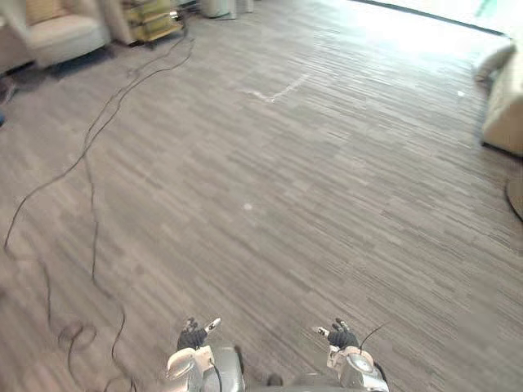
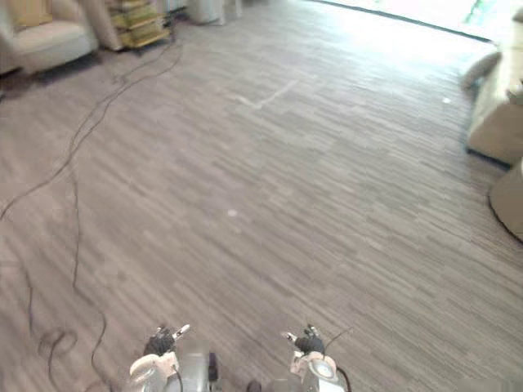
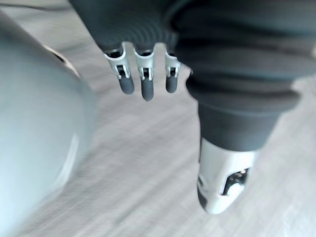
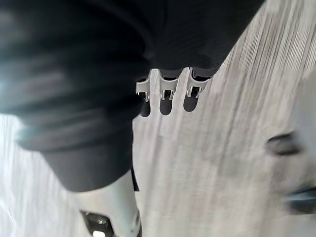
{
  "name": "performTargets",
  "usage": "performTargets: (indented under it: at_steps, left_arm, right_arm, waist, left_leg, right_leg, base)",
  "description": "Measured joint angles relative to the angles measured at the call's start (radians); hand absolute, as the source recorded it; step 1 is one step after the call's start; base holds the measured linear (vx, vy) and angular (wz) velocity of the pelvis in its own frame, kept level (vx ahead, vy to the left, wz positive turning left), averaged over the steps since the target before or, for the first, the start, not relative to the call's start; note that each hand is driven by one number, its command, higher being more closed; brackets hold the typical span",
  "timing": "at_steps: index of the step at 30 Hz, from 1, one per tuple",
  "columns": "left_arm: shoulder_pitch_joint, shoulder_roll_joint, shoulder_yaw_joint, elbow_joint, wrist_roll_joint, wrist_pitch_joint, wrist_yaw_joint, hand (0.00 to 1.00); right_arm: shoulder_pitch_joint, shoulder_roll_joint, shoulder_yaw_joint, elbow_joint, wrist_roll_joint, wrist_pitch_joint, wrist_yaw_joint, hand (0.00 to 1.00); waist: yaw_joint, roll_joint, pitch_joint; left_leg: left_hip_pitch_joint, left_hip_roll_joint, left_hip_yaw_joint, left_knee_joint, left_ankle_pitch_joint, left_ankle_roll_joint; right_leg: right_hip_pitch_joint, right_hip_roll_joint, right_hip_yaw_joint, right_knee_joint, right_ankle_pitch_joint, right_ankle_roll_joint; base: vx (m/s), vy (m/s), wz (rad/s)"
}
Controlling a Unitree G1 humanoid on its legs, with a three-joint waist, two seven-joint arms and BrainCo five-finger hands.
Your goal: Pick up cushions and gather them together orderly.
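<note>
You held 2 hands low and near: left hand (image 1: 193,336) and right hand (image 1: 341,336), fingers relaxed and gripping nothing, as no cushion was within reach. A likely cushion (image 1: 493,62) lay far right, beside the sofa (image 1: 505,106).

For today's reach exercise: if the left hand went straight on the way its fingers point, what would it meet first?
Probably the floor: the left hand points its fingers down toward it, nothing in between.

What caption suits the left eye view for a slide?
Empty left hand and right hand above a wood floor; armchair far left, pale sofa far right.
</note>
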Motion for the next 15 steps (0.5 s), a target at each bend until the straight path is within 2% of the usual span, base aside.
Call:
performTargets:
  at_steps: [1,2,3,4,5,6,7,8,9,10,11,12,14,15]
  left_arm:
    - [0.004,0.002,-0.002,0.000,-0.004,-0.001,0.000,0.00]
    - [0.006,0.003,-0.004,-0.004,-0.013,-0.006,0.000,0.00]
    - [0.002,0.013,-0.001,-0.009,-0.011,-0.007,0.003,0.00]
    - [-0.011,0.032,-0.027,0.002,-0.008,-0.007,0.008,0.00]
    - [-0.011,0.034,-0.029,0.005,-0.008,-0.008,0.008,0.00]
    - [-0.012,0.041,-0.029,0.005,-0.009,-0.008,0.012,0.00]
    - [-0.009,0.048,-0.035,0.010,-0.012,-0.003,0.015,0.00]
    - [-0.006,0.047,-0.039,0.010,-0.013,-0.002,0.018,0.00]
    - [-0.005,0.047,-0.053,0.013,-0.019,0.000,0.020,0.00]
    - [-0.010,0.047,-0.060,0.020,-0.022,0.005,0.020,0.00]
    - [-0.024,0.044,-0.070,0.040,-0.024,0.010,0.022,0.00]
    - [-0.038,0.032,-0.072,0.052,-0.033,0.012,0.025,0.00]
    - [-0.046,0.026,-0.071,0.061,-0.033,0.013,0.027,0.00]
    - [-0.059,0.022,-0.077,0.084,-0.032,0.015,0.025,0.00]
  right_arm:
    - [-0.001,-0.001,-0.005,0.002,0.000,0.000,-0.001,0.00]
    - [-0.002,-0.001,-0.003,0.015,0.000,-0.001,-0.002,0.00]
    - [-0.002,0.001,0.013,0.029,0.003,0.001,-0.004,0.00]
    - [0.000,-0.003,0.006,0.032,0.007,0.002,0.002,0.00]
    - [-0.001,-0.004,-0.001,0.028,0.010,0.001,0.001,0.00]
    - [0.008,0.001,-0.006,0.020,0.010,-0.002,0.001,0.00]
    - [0.020,0.000,-0.005,0.017,0.010,-0.010,0.001,0.00]
    - [0.023,-0.002,-0.005,0.016,0.010,-0.014,0.002,0.00]
    - [0.028,-0.010,0.006,0.015,0.009,-0.020,0.003,0.00]
    - [0.037,-0.010,0.014,0.012,0.007,-0.020,0.004,0.00]
    - [0.056,-0.011,0.019,0.007,0.007,-0.019,0.005,0.00]
    - [0.070,-0.011,0.016,-0.044,0.005,-0.019,0.005,0.00]
    - [0.071,-0.003,0.012,-0.068,0.005,-0.024,0.007,0.00]
    - [0.076,-0.006,-0.013,-0.081,0.005,-0.028,0.007,0.00]
  waist:
    - [0.005,-0.001,-0.001]
    - [0.020,-0.012,-0.014]
    - [0.031,-0.035,-0.029]
    - [0.026,-0.059,-0.042]
    - [0.024,-0.061,-0.044]
    - [0.025,-0.074,-0.042]
    - [0.024,-0.085,-0.041]
    - [0.024,-0.083,-0.040]
    - [0.020,-0.072,-0.033]
    - [0.011,-0.070,-0.030]
    - [-0.004,-0.061,-0.025]
    - [-0.011,-0.048,-0.022]
    - [-0.029,-0.046,-0.015]
    - [-0.038,-0.053,-0.014]
  left_leg:
    - [-0.013,-0.010,-0.011,-0.066,0.048,-0.001]
    - [-0.029,-0.027,-0.012,-0.126,0.174,0.003]
    - [-0.022,-0.047,0.004,-0.141,0.217,0.059]
    - [-0.007,-0.061,0.042,-0.128,0.185,0.099]
    - [-0.002,-0.061,0.053,-0.106,0.162,0.114]
    - [0.044,-0.076,0.080,-0.088,0.129,0.145]
    - [0.126,-0.094,0.106,-0.097,0.096,0.162]
    - [0.164,-0.096,0.111,-0.103,0.073,0.164]
    - [0.245,-0.100,0.112,-0.116,0.019,0.153]
    - [0.290,-0.105,0.114,-0.128,-0.009,0.148]
    - [0.361,-0.108,0.118,-0.155,-0.041,0.151]
    - [0.444,-0.103,0.128,-0.210,-0.074,0.146]
    - [0.541,-0.104,0.139,-0.273,-0.106,0.133]
    - [0.595,-0.104,0.140,-0.298,-0.127,0.124]
  right_leg:
    - [0.022,-0.012,0.017,-0.015,-0.008,0.013]
    - [0.049,-0.037,0.057,-0.031,-0.018,0.034]
    - [0.054,-0.068,0.084,-0.022,-0.022,0.048]
    - [0.025,-0.107,0.101,0.026,0.007,0.102]
    - [0.013,-0.111,0.119,0.067,0.024,0.132]
    - [0.000,-0.128,0.132,0.173,0.057,0.182]
    - [-0.068,-0.136,0.125,0.391,0.121,0.253]
    - [-0.116,-0.134,0.121,0.520,0.181,0.292]
    - [-0.224,-0.139,0.095,0.779,0.249,0.352]
    - [-0.283,-0.148,0.061,0.897,0.241,0.344]
    - [-0.361,-0.167,-0.006,1.010,0.199,0.312]
    - [-0.455,-0.179,-0.078,1.047,0.143,0.255]
    - [-0.569,-0.200,-0.193,0.987,0.088,0.222]
    - [-0.619,-0.211,-0.282,0.857,0.072,0.206]
  base:
    - [0.87,0.403,-1.14]
    - [0.62,0.297,-0.92]
    - [0.96,0.440,-0.79]
    - [0.81,0.375,-0.46]
    - [0.92,0.443,-0.38]
    - [0.70,0.364,-0.60]
    - [0.66,0.342,-0.64]
    - [0.58,0.291,-0.75]
    - [0.42,0.197,-0.56]
    - [0.48,0.200,-0.43]
    - [0.52,0.182,-0.37]
    - [0.51,0.166,-0.37]
    - [0.41,0.101,-0.32]
    - [0.42,0.052,-0.08]
